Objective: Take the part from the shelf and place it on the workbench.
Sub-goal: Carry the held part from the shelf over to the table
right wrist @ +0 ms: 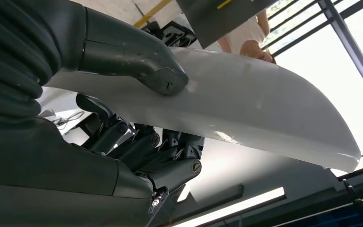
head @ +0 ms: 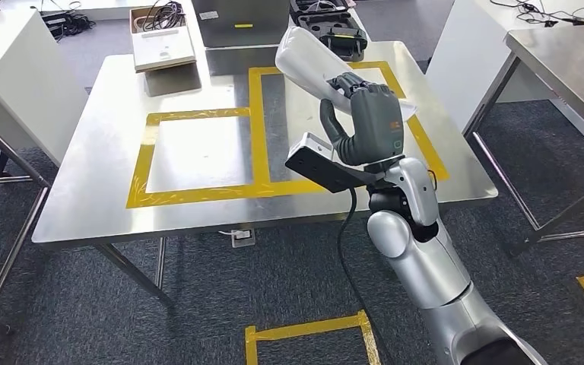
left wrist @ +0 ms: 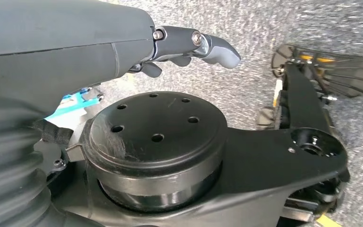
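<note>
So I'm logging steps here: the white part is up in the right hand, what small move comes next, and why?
Probably lower it: the right hand holds the white part raised above the workbench, over the right yellow-taped rectangle, so the part hasn't been placed.

The head view looks forward and steeply down from high on the robot, taking in the whole steel desk [head: 198,205], the carpet around it and the raised right robot hand [head: 369,122] from behind, at middling range. The right wrist view sits close behind that same robot hand [right wrist: 123,118] and faces upward toward ceiling lights and windows; both views share this hand and the white part [head: 312,65] it holds, seen here from very near [right wrist: 264,109]. The left wrist view points down at the grey carpet [left wrist: 274,23], very close behind the left robot hand [left wrist: 189,45], and shares only carpet with the head view.
</note>
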Controlling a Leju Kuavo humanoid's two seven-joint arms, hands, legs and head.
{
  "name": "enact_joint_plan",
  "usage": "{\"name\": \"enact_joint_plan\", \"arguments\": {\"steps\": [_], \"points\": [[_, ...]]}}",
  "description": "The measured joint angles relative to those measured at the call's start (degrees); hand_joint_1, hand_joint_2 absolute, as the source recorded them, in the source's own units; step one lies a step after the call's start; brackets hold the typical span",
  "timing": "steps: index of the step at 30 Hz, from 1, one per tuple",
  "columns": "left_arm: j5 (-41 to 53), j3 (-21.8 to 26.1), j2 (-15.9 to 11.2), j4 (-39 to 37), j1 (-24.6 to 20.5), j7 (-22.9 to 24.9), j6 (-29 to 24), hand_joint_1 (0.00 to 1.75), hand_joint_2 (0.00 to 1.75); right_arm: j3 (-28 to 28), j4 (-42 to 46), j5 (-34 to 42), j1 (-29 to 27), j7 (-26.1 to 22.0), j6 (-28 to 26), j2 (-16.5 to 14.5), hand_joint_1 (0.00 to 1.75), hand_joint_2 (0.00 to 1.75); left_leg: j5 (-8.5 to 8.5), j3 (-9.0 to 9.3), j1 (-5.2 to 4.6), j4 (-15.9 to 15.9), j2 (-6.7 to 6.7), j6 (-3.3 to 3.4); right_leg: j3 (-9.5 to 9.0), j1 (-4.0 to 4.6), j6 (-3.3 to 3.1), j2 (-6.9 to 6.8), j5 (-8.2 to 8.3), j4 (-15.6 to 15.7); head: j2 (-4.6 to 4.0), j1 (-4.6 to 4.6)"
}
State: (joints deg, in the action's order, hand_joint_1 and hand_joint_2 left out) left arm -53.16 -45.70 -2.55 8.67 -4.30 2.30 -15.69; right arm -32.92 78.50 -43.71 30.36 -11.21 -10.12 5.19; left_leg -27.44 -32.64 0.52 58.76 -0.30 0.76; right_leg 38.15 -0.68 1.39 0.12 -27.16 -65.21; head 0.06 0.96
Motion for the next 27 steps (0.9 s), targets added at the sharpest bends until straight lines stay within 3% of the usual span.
{"name": "enact_joint_plan", "arguments": {"steps": [2,5,7,8,10,11,12,13,15,17,22,24,26,27], "points": [[0.0,-0.01,-0.01,0.01,-0.09,-0.06,0.0,0.0,1.75,-0.03,-0.03,-0.01,0.14,-0.01,0.0,0.0,1.75,1.75,-0.63,0.29,-0.19,0.24,-0.07,-0.65,-2.35,0.16,-0.51,-0.05,1.78,5.34,0.0,0.02],[0.0,-0.03,-0.08,0.01,-0.11,-0.11,0.0,0.0,1.75,-0.02,-0.09,-0.01,0.22,0.1,0.01,0.05,1.75,1.75,-0.98,0.52,-0.24,-0.04,-0.02,-1.66,-2.84,0.25,-1.53,0.15,1.37,6.19,-0.01,0.06],[0.0,-0.04,-0.14,0.02,-0.12,-0.13,0.0,0.0,1.75,-0.01,-0.09,0.05,0.38,0.04,0.01,0.04,1.75,1.75,-2.06,-0.11,-0.17,1.63,0.04,-2.28,-3.45,0.02,-2.28,0.19,1.27,6.63,-0.02,0.14],[0.0,-0.04,-0.15,0.03,-0.15,-0.2,0.0,0.0,1.75,-0.01,-0.11,0.17,0.49,-0.09,0.01,0.02,1.75,1.75,-3.23,-1.37,-0.11,4.16,0.06,-2.53,-3.79,-0.09,-2.59,0.15,1.19,6.81,-0.02,0.19],[-0.03,-0.05,-0.08,0.05,-0.18,-0.42,0.0,0.0,1.75,-0.03,-0.33,0.6,0.66,-0.49,0.02,0.02,1.75,1.75,-5.99,-5.7,-0.02,11.88,0.06,-2.86,-4.18,-0.01,-2.99,0.11,0.82,6.85,-0.02,0.26],[-0.04,-0.06,-0.05,0.05,-0.13,-0.54,0.0,0.0,1.75,-0.05,-0.58,0.84,0.69,-0.69,0.02,0.02,1.75,1.75,-6.62,-7.78,0.02,15.08,0.06,-2.93,-4.41,0.06,-3.1,0.12,0.6,6.84,-0.01,0.26],[-0.07,-0.07,-0.04,0.04,-0.07,-0.65,0.0,0.0,1.75,-0.06,-0.86,1.02,0.71,-0.86,0.02,0.02,1.75,1.75,-6.16,-9.07,0.01,16.53,0.06,-2.92,-4.7,0.11,-3.14,0.16,0.34,6.83,0.0,0.26],[-0.08,-0.08,-0.04,0.04,-0.02,-0.73,0.0,0.0,1.75,-0.07,-1.14,1.15,0.75,-0.99,0.01,0.02,1.75,1.75,-4.75,-9.33,0.01,15.97,0.06,-2.85,-5.03,0.13,-3.12,0.21,0.08,6.82,-0.01,0.26],[-0.17,-0.09,-0.06,0.03,0.02,-0.93,0.0,0.0,1.75,-0.08,-1.55,1.25,1.1,-1.24,-0.09,0.02,1.75,1.75,0.39,-6.96,0.0,8.79,0.06,-2.47,-5.92,0.14,-2.88,0.29,-0.62,6.76,-0.01,0.26],[-0.36,-0.09,-0.06,0.02,-0.06,-1.06,0.0,0.0,1.75,-0.09,-1.96,1.28,1.84,-1.38,-0.36,0.02,1.75,1.75,3.22,-4.05,-0.22,2.0,0.05,-1.93,-6.4,0.3,-2.32,0.37,-1.3,6.64,-0.01,0.27],[-0.76,-0.1,0.2,0.03,0.0,-0.48,0.0,0.0,1.75,-0.33,-2.19,1.09,2.4,-0.65,-0.81,0.02,1.75,1.75,2.56,-2.6,-0.15,-0.31,-0.08,-0.4,-6.16,0.34,-0.7,0.27,-2.46,5.7,0.0,0.28],[-0.84,-0.11,0.31,0.02,0.0,-0.13,0.0,0.0,1.75,-0.43,-2.02,0.94,2.14,-0.43,-0.95,0.05,1.75,1.75,2.32,-2.09,0.02,-0.6,-0.03,0.2,-3.35,0.22,-0.18,0.17,-4.72,0.27,0.0,0.27],[-0.93,-0.11,0.38,0.01,-0.05,0.01,0.0,0.0,1.75,-0.56,-1.98,0.77,1.31,-0.48,-1.22,0.22,1.75,1.75,1.86,-1.77,0.02,-0.54,0.0,0.52,1.21,0.13,0.11,0.14,-6.95,-7.16,-0.01,0.27],[-0.95,-0.11,0.48,0.01,-0.02,0.02,0.0,0.0,1.75,-0.62,-1.93,0.67,0.65,-0.5,-1.43,0.42,1.75,1.75,1.6,-1.55,0.02,-0.49,-0.01,0.56,2.76,0.1,0.16,0.14,-6.86,-9.05,0.0,0.26]]}}
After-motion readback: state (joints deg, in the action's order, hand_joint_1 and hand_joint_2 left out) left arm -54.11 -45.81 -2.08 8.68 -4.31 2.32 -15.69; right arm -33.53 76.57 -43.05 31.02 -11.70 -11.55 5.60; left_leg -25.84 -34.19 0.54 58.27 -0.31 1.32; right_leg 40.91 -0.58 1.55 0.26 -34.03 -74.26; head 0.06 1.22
